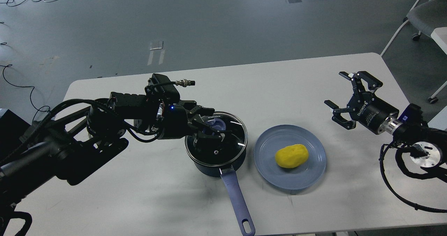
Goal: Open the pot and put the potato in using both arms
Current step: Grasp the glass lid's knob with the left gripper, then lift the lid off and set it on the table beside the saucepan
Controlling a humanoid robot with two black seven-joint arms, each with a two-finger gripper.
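Observation:
A dark blue pot (209, 167) with a glass lid (225, 148) and a long blue handle (237, 201) stands mid-table. The lid's blue knob (219, 125) sits at its centre. My left gripper (211, 127) has come in from the left and is low over the lid, open, with one finger on each side of the knob. A yellow potato (291, 155) lies on a blue plate (267, 169) just right of the pot. My right gripper (336, 88) is open and empty, above the table, well right of the plate.
The white table (139, 194) carries the pot and plate; its front edge is close below the pot handle. A grey chair (426, 16) stands off the table's far right corner. Cables lie on the floor at the far left.

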